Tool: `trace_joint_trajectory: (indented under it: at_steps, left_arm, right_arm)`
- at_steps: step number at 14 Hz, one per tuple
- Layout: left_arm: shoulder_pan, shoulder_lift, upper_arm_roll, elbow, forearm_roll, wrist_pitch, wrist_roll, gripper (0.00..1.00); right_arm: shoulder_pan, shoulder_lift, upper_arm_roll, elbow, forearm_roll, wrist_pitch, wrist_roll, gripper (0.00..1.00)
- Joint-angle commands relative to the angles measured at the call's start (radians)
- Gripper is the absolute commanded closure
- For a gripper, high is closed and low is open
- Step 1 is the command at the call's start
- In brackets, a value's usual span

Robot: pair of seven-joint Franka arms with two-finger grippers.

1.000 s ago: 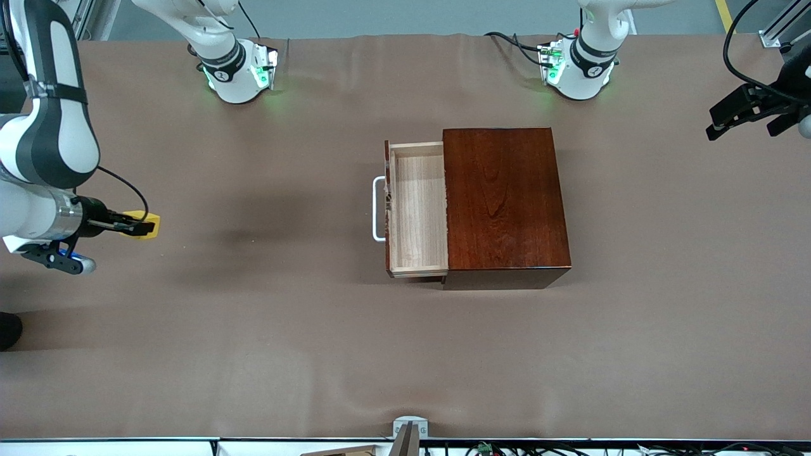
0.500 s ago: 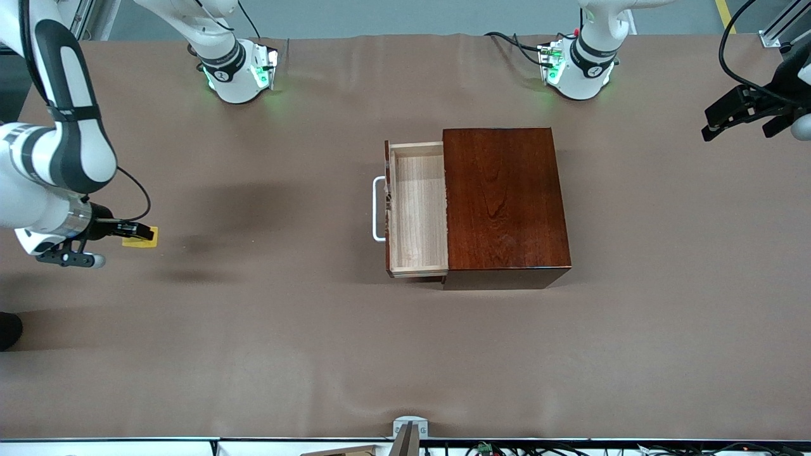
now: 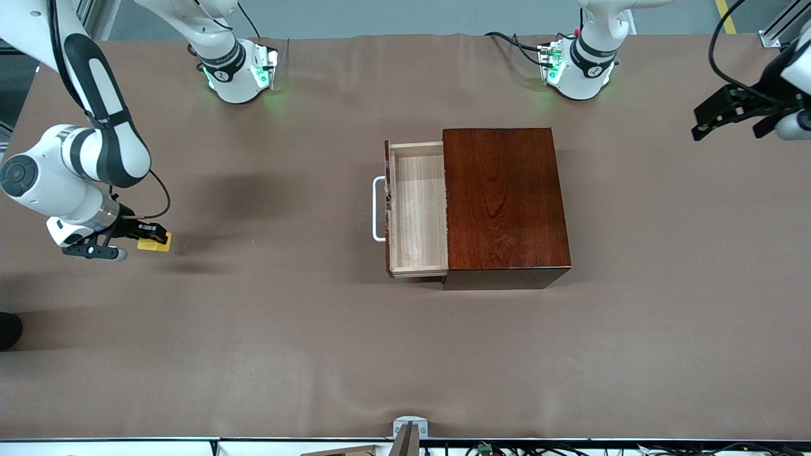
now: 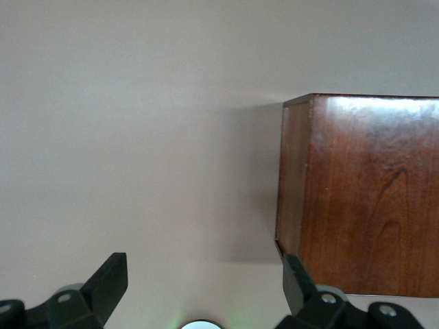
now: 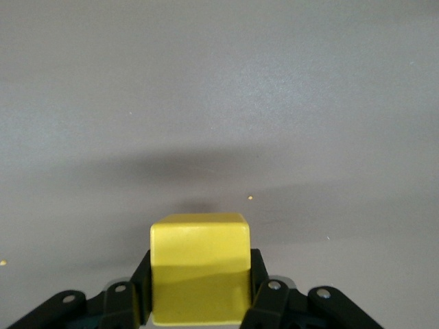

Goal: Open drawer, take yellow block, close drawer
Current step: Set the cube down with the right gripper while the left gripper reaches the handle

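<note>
- Yellow block point(image 3: 156, 245): small plain cube, clenched between the fingers of the right gripper point(image 3: 154, 235), low over the brown table cover point(image 3: 285, 329) toward the right arm's end, well apart from the box.
- Drawer point(image 3: 416, 209): pulled out of the reddish-brown wooden box point(image 3: 504, 199); pale interior exposed, white loop handle point(image 3: 377, 209) on its front.
- Left gripper point(image 3: 728, 114): released, jaws spread, waiting in the air at the left arm's end.
- Writing, brands, labels: none legible.
</note>
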Motion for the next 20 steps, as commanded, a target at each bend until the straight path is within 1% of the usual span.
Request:
trace_joint_trajectory:
  at_steps: [1, 4, 6, 8, 9, 10, 11, 12, 13, 14, 15, 16, 19, 20]
  left_arm:
    - [-0.001, 0.078, -0.088, 0.078, -0.006, -0.015, -0.083, 0.0]
    - [-0.005, 0.161, -0.215, 0.122, -0.001, -0.011, -0.169, 0.0]
    - [-0.047, 0.218, -0.28, 0.152, -0.001, 0.0, -0.32, 0.0]
    - [-0.14, 0.285, -0.288, 0.191, 0.0, 0.038, -0.442, 0.0]
    - [-0.191, 0.313, -0.286, 0.201, 0.0, 0.069, -0.515, 0.0]
    - [-0.238, 0.341, -0.286, 0.207, 0.0, 0.121, -0.607, 0.0]
    - [-0.29, 0.382, -0.285, 0.222, 0.0, 0.167, -0.693, 0.0]
    - [-0.345, 0.431, -0.278, 0.253, 0.0, 0.205, -0.759, 0.0]
    - [-0.399, 0.489, -0.272, 0.282, 0.002, 0.25, -0.837, 0.0]
    - [-0.453, 0.538, -0.254, 0.293, 0.008, 0.293, -0.914, 0.0]
    - [-0.514, 0.577, -0.217, 0.296, 0.025, 0.357, -0.962, 0.0]
    - [-0.588, 0.611, -0.164, 0.308, 0.026, 0.417, -1.012, 0.0]
    - [-0.833, 0.758, 0.008, 0.4, 0.025, 0.566, -1.201, 0.0]
    - [-0.889, 0.779, 0.049, 0.402, 0.023, 0.638, -1.247, 0.0]
  right_arm:
    - [-0.018, -0.011, 0.012, -0.081, -0.019, 0.096, -0.006, 1.0]
    - [-0.019, 0.026, 0.012, -0.092, -0.019, 0.136, -0.004, 1.0]
    - [-0.019, 0.044, 0.012, -0.125, -0.019, 0.214, -0.004, 1.0]
    - [-0.018, 0.075, 0.012, -0.147, -0.019, 0.286, 0.005, 1.0]
    - [-0.018, 0.086, 0.012, -0.149, -0.019, 0.305, 0.005, 0.94]
    - [-0.018, 0.086, 0.012, -0.149, -0.019, 0.303, 0.007, 0.81]
    - [-0.016, 0.084, 0.012, -0.149, -0.019, 0.302, 0.011, 0.59]
    - [-0.016, 0.084, 0.012, -0.149, -0.017, 0.297, 0.016, 0.43]
    - [-0.016, 0.081, 0.012, -0.147, -0.017, 0.296, 0.02, 0.22]
    - [-0.015, 0.078, 0.013, -0.147, -0.017, 0.293, 0.022, 0.0]
    - [-0.015, 0.072, 0.013, -0.146, -0.017, 0.279, 0.022, 0.0]
    - [-0.013, 0.064, 0.013, -0.142, -0.017, 0.255, 0.023, 0.0]
    - [-0.009, 0.008, 0.016, -0.133, -0.017, 0.198, 0.02, 0.0]
    - [-0.007, -0.015, 0.016, -0.124, -0.017, 0.161, 0.019, 0.0]
